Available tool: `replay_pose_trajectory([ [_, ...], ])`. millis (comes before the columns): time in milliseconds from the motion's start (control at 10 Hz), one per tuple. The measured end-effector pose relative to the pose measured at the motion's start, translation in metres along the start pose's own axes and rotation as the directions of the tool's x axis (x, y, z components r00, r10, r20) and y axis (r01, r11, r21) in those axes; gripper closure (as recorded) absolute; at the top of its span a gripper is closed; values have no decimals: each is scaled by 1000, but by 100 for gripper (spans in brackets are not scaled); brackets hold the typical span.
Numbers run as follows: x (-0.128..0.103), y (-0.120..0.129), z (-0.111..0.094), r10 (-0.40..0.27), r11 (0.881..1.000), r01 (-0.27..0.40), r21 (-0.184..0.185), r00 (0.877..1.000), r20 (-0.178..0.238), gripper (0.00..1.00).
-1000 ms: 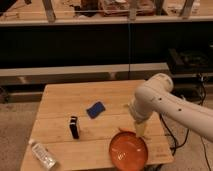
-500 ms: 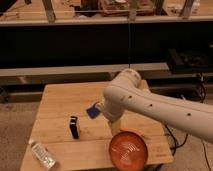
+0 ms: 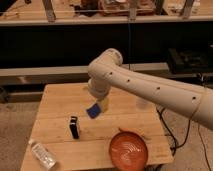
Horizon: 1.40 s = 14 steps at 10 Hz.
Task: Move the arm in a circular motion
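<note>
The arm [image 3: 150, 90] is large and cream-white with small dark dots. It reaches in from the right edge to a bulbous elbow joint [image 3: 104, 72] above the middle of the wooden table [image 3: 60, 100]. From the elbow a short segment points down to the tapered yellowish tip, the gripper [image 3: 103, 104]. The gripper hangs well above and right of a small blue object [image 3: 92, 111] lying on the table.
A small dark upright object [image 3: 74, 127] stands left of centre. An orange ribbed bowl [image 3: 129, 149] sits at the table's front right edge. A clear plastic bottle [image 3: 42, 154] lies at the front left corner. Dark shelving and a low rail [image 3: 45, 72] run behind the table.
The arm's elbow and tip have swung left and toward the back of the table, from over the orange bowl to above the blue object. The table objects have not moved.
</note>
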State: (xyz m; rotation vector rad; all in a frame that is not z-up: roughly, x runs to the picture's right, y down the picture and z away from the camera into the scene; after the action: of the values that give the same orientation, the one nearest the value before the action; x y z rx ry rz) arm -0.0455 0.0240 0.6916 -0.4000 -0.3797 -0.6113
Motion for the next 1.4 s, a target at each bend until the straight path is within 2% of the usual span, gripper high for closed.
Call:
replay_pose_trajectory([
  [200, 45, -17, 6, 19, 1000, -19, -2, 999, -30, 20],
  [400, 100, -8, 7, 65, 998, -66, -22, 996, -69, 20],
  [700, 166, 34, 3, 156, 984, -165, -60, 980, -126, 20],
  [900, 202, 78, 3, 224, 965, -241, -100, 961, -161, 20],
  [1100, 221, 119, 2, 274, 945, -300, -129, 944, -185, 20],
  [1200, 224, 153, -2, 303, 932, -333, -144, 933, -193, 20],
  [1300, 221, 181, -8, 320, 924, -353, -150, 925, -203, 20],
  [1400, 216, 194, -11, 321, 922, -355, -156, 924, -207, 20],
])
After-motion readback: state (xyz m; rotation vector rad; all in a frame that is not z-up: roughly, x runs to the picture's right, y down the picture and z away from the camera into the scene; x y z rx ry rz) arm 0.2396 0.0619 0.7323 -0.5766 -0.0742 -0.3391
